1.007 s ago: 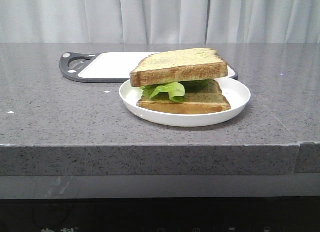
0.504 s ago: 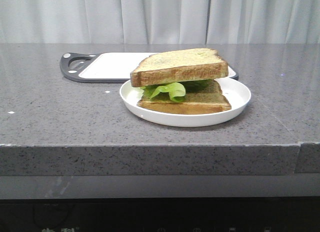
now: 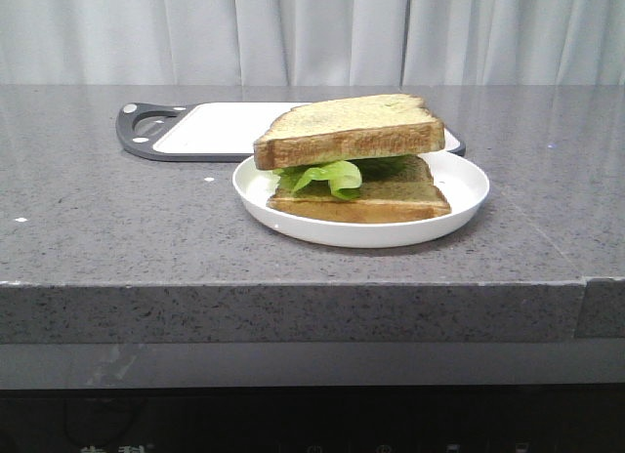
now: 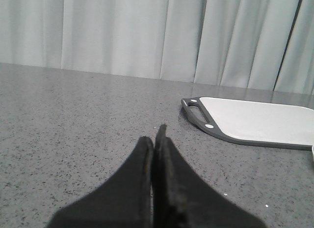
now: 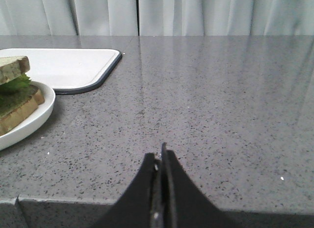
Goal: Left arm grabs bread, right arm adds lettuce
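Bread (image 3: 344, 129) tops the lettuce (image 3: 327, 176) and a lower slice (image 3: 363, 199) on the plate (image 3: 459, 207); left gripper (image 4: 155, 137) and right gripper (image 5: 160, 156) are both closed, empty, well apart from it

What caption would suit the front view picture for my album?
Finished sandwich: bread over lettuce and a lower toast slice on a white plate, cutting board behind.

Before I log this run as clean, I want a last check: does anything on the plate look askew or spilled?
Only slightly: the top bread sits tilted, overhanging the lower toast slice toward the left, and the lettuce pokes out beneath it. Nothing has spilled off the white plate.
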